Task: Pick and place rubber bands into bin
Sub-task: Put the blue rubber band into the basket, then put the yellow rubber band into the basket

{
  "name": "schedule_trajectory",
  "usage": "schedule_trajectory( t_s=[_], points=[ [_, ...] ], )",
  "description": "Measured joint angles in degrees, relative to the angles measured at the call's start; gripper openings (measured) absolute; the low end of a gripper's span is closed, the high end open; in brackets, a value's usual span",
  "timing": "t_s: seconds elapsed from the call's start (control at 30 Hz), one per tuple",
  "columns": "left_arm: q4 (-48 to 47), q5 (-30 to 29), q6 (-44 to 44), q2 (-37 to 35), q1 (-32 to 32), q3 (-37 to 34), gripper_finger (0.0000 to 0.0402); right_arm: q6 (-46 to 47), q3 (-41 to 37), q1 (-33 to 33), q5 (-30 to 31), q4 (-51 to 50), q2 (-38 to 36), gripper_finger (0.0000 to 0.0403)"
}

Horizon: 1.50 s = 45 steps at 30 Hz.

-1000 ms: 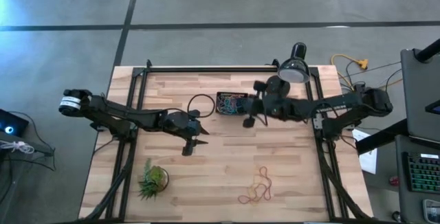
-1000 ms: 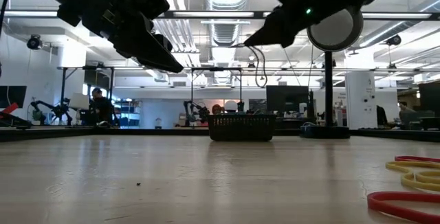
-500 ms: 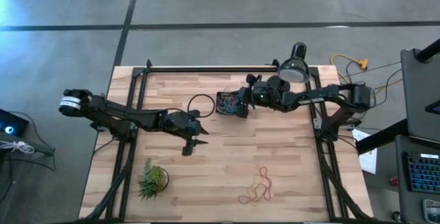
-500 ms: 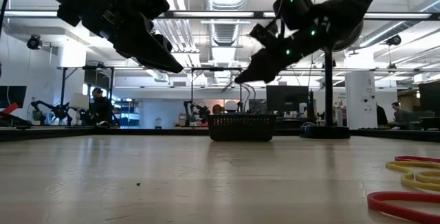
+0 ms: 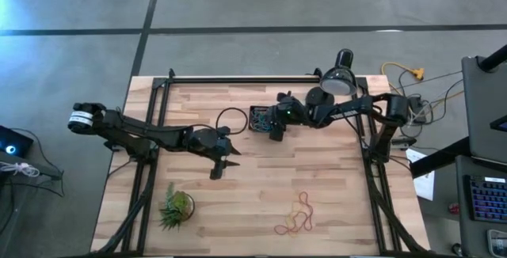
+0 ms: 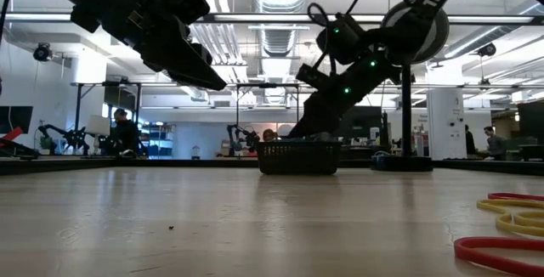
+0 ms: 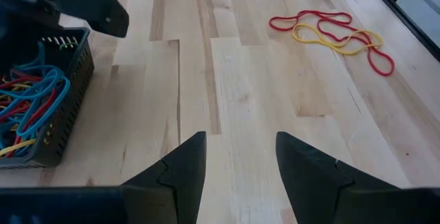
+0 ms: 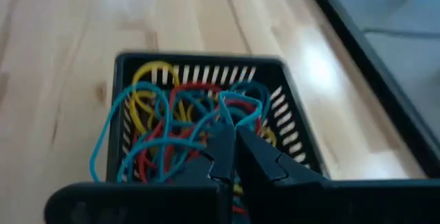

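Note:
The black slotted bin (image 5: 255, 118) stands at the table's far middle, holding several blue, red and yellow rubber bands (image 8: 158, 138). My right gripper (image 8: 230, 133) slants down over it from the right, shut, with a light-blue band at its tips. In the low view the right gripper (image 6: 299, 132) reaches the bin's rim (image 6: 297, 145). A few red and yellow loose bands (image 5: 297, 214) lie flat near the front right. My left gripper (image 5: 219, 168) hovers open, left of centre, above bare wood with nothing between its fingers (image 7: 185, 165). My right gripper pinches a light-blue band between its two fingertips; its loop (image 8: 242, 102) sticks out just past them. The fingers slant downward from the table's right side into the bin. The loop hangs over the other bands in the bin; whether it rests on them I cannot tell.
A spiky green plant (image 5: 176, 208) stands at the front left. A black desk lamp (image 5: 339, 80) is at the far right, and a black cable loop (image 5: 231, 120) lies left of the bin. Bare wood lies between the bin and the loose bands (image 7: 330, 35).
My right gripper has swung toward the table's left edge and down, from beside the bin's right end to over the bin, rolling a little as it went and staying shut. A band hung below it on the way.

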Motion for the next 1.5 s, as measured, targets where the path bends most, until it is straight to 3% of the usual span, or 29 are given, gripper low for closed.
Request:
schedule_trajectory(
  t_s=[0.2, 0.33, 0.73, 0.9, 1.2, 1.5],
  points=[
    [0.06, -0.01, -0.15, 0.00, -0.01, 0.00, 0.0160, 1.56, 3.76, 0.02, -0.21, -8.04, 0.45, 0.0009],
    [0.09, -0.01, -0.17, 0.00, -0.03, 0.00, 0.0160, 0.79, 6.51, 0.02, -4.63, -13.15, 0.42, 0.0021],
    [0.09, -0.01, -0.17, 0.02, -0.03, -0.01, 0.0160, 0.61, 11.90, 0.04, -6.16, -20.88, 0.25, 0.0160],
    [0.08, -0.01, -0.17, 0.09, -0.03, 0.00, 0.0160, -1.21, 14.43, 0.21, -5.92, -24.74, -0.77, 0.0194],
    [-0.18, 0.01, -1.50, 1.03, -0.03, -0.02, 0.0160, -1.20, 16.18, 2.94, -5.90, -33.26, -7.89, 0.0201],
    [0.10, -0.01, -1.59, 1.18, -0.06, -0.02, 0.0160, 4.60, 10.65, 11.46, -5.90, -41.49, -19.69, 0.0201]
  ],
)
